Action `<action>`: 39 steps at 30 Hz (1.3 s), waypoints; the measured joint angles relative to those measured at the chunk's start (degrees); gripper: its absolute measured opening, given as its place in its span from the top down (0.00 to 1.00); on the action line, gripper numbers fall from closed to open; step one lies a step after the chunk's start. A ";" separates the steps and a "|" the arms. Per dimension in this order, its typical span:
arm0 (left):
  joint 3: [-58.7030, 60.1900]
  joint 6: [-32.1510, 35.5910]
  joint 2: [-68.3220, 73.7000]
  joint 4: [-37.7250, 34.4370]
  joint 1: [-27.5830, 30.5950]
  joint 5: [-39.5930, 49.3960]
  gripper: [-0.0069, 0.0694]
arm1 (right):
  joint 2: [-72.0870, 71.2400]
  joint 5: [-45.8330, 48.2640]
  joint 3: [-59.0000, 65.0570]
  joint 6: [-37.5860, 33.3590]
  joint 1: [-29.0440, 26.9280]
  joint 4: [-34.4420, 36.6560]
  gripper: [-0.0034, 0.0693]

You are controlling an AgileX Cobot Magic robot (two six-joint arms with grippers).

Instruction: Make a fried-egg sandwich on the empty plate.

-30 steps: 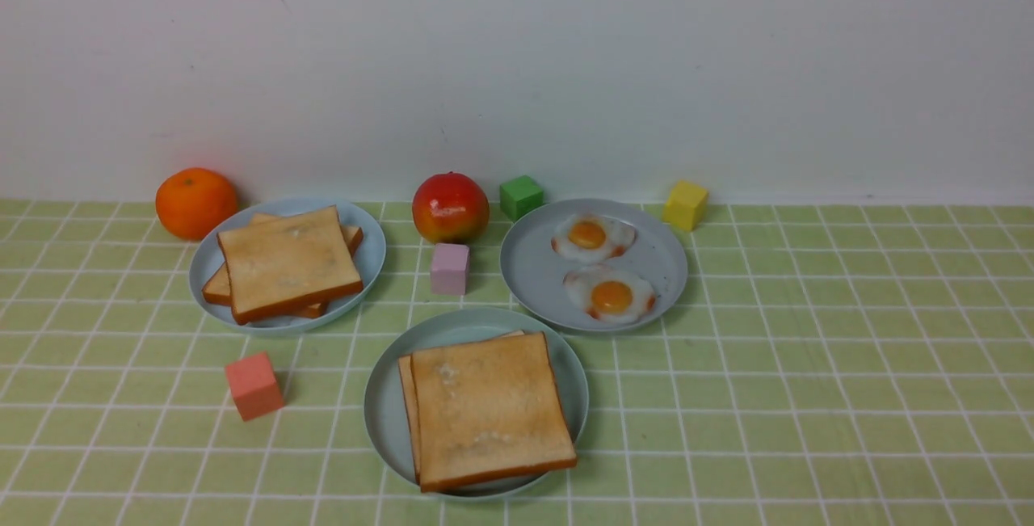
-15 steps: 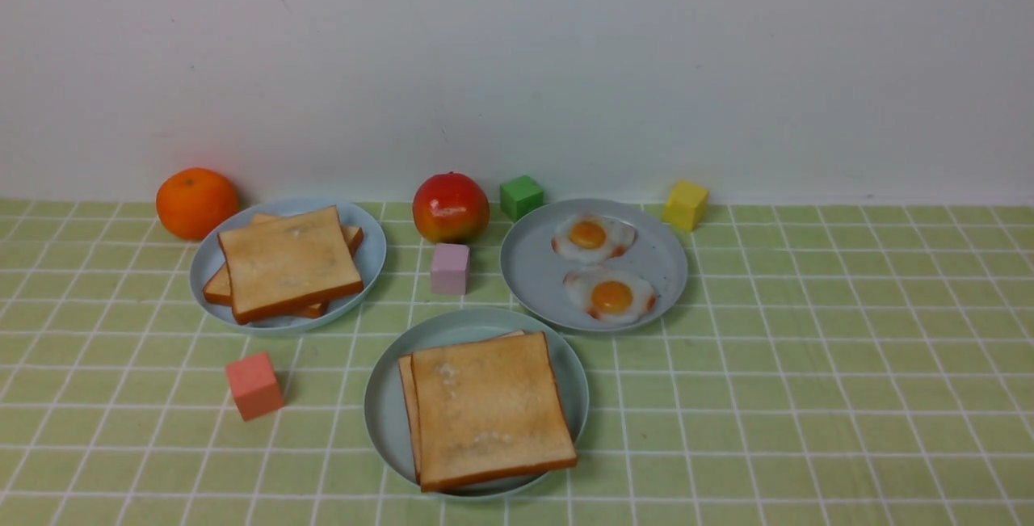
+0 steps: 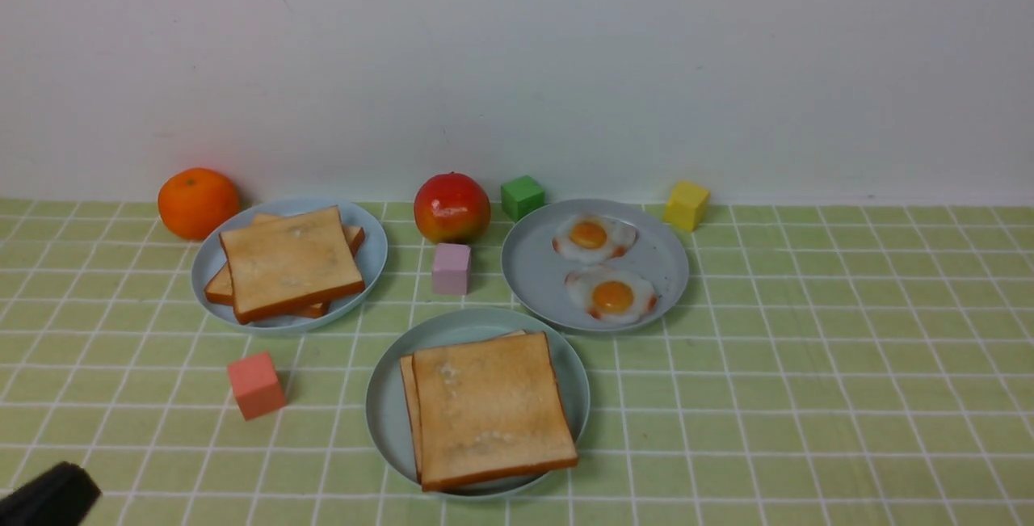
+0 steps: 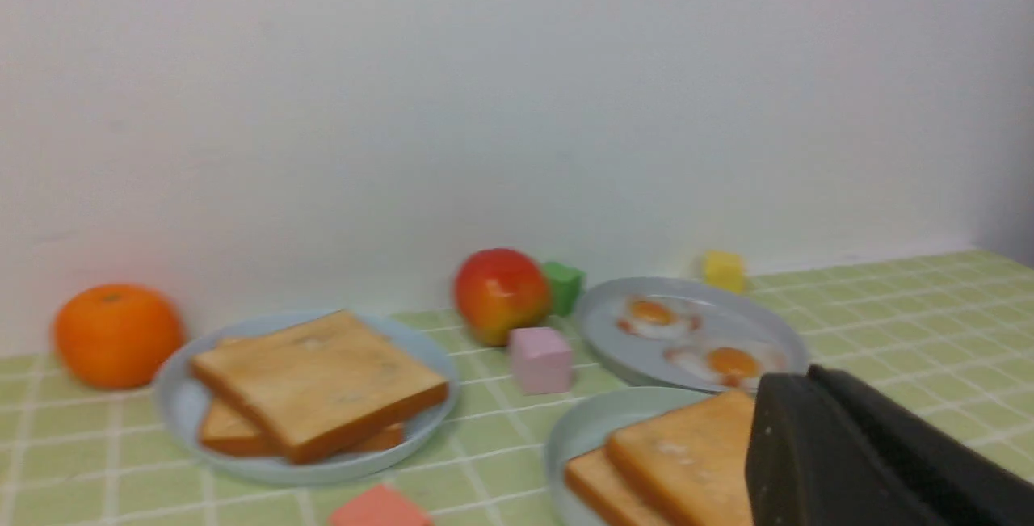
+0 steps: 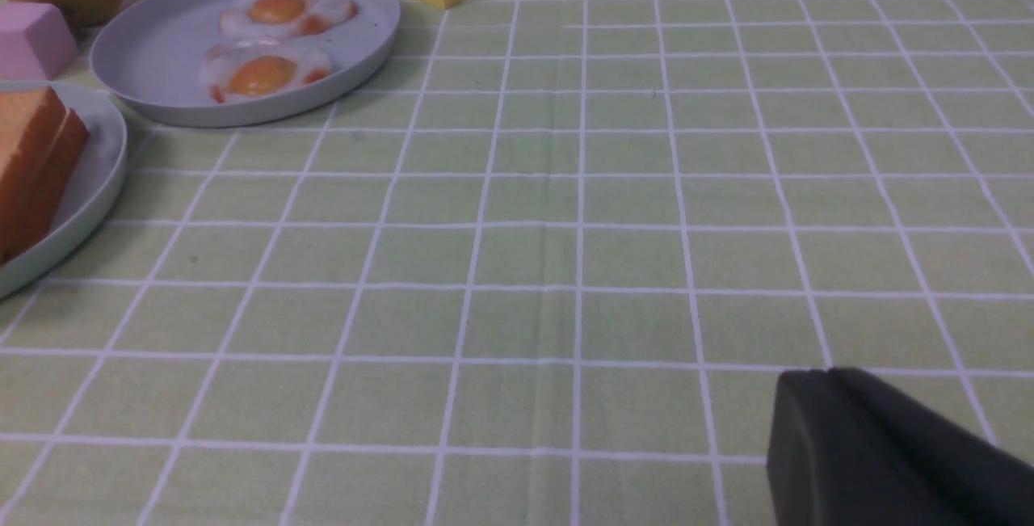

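From my seat at the controls, I have the left fingers [image 4: 796,385] closed, with nothing between them. In the front view they show dark at the near left corner, to the left of the toast stack [image 3: 494,413] and well apart from it. The right fingers [image 5: 824,389] show only in their own wrist view, also away from the stack; they are closed.

The stack is two slices of toast, one on the other and slightly offset, lying on the mint-green plate [image 3: 388,429], with the upper slice reaching over the near rim. I cannot tell whether an egg lies between them. Two fried eggs [image 3: 602,267] lie on the grey plate [image 3: 529,300], farther off and to the right.

Counting up, I see three plates on the tabletop [image 3: 808,397]. The pale blue plate [image 3: 371,247], far left, carries two more toast slices [image 3: 291,259], crossed. I also count one orange [image 3: 199,204], one red-and-yellow fruit [image 3: 452,208], and four cubes: one green [image 3: 523,198], one yellow [image 3: 687,205], one pink [image 3: 451,269] and one coral [image 3: 256,385].
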 joint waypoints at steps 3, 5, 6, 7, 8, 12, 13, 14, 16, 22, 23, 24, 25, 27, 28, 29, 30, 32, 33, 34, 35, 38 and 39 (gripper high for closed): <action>1.66 -4.63 -0.67 1.26 6.86 1.86 0.93 | 0.00 0.00 0.00 0.00 0.00 0.00 0.93; 2.29 -8.90 -0.68 2.63 11.17 4.98 0.93 | 0.00 0.00 0.00 0.00 0.00 -0.07 0.93; 2.34 -10.39 -0.68 3.45 12.55 7.46 0.93 | 0.00 0.00 0.00 0.00 0.00 -0.07 0.92; 2.41 -11.98 -0.68 4.40 13.34 10.76 0.93 | 0.00 0.00 0.00 0.00 0.00 -0.14 0.92; 2.48 -13.09 -0.68 5.40 13.70 14.50 0.93 | 0.00 0.00 0.00 0.00 0.00 -0.21 0.92; 2.71 -14.12 -0.68 6.93 13.85 21.18 0.93 | 0.00 0.00 0.00 0.00 0.00 -0.21 0.91; 2.71 -14.11 -0.68 7.09 13.85 21.18 0.93 | 0.00 0.00 0.00 0.00 0.00 -0.21 0.91; 2.71 -14.19 -0.68 7.14 13.85 21.11 0.93 | 0.00 0.00 0.00 0.00 0.00 -0.21 0.91; 2.71 -14.30 -0.68 7.28 13.85 21.11 0.93 | 0.00 0.00 0.00 0.00 0.00 -0.21 0.91; 2.71 -14.30 -0.68 7.28 13.85 20.80 0.93 | 0.00 0.00 0.00 0.00 0.00 -0.21 0.89; 2.71 -14.30 -0.68 7.28 13.85 20.74 0.93 | 0.00 0.00 0.00 0.00 0.00 -0.21 0.89; 2.71 -14.30 -0.68 7.28 13.85 20.74 0.93 | 0.00 0.00 0.00 0.00 0.00 -0.21 0.89; 2.71 -14.30 -0.68 7.28 13.85 20.74 0.93 | 0.00 0.00 0.00 0.00 0.00 -0.21 0.89; 2.71 -14.30 -0.68 7.33 13.85 20.74 0.93 | 0.00 0.00 0.00 0.00 0.00 -0.21 0.89; 2.71 -14.30 -0.68 7.33 13.85 20.74 0.93 | 0.00 0.00 0.00 0.00 0.00 -0.21 0.88; 2.71 -14.30 -0.68 7.33 13.85 20.74 0.93 | 0.00 0.00 0.00 0.00 0.00 -0.21 0.88; 2.71 -14.30 -0.68 7.33 13.85 20.74 0.93 | 0.00 0.00 0.00 0.00 0.00 -0.21 0.88; 2.71 -14.30 -0.68 7.33 13.85 20.74 0.93 | 0.00 0.00 0.00 0.00 0.00 -0.21 0.87; 2.71 -14.30 -0.68 7.33 13.85 20.74 0.93 | 0.00 0.00 0.00 0.00 0.00 -0.21 0.87; 2.71 -14.30 -0.68 7.33 13.85 20.74 0.93 | 0.00 0.00 0.00 0.00 0.00 -0.21 0.87; 2.71 -14.30 -0.68 7.33 13.85 20.74 0.93 | 0.00 0.00 0.00 0.00 0.00 -0.21 0.87; 2.71 -14.30 -0.68 7.33 13.85 20.74 0.93 | 0.00 0.00 0.00 0.00 0.00 -0.21 0.86; 2.71 -14.30 -0.68 7.33 13.85 20.74 0.93 | 0.00 0.00 0.00 0.00 0.00 -0.21 0.86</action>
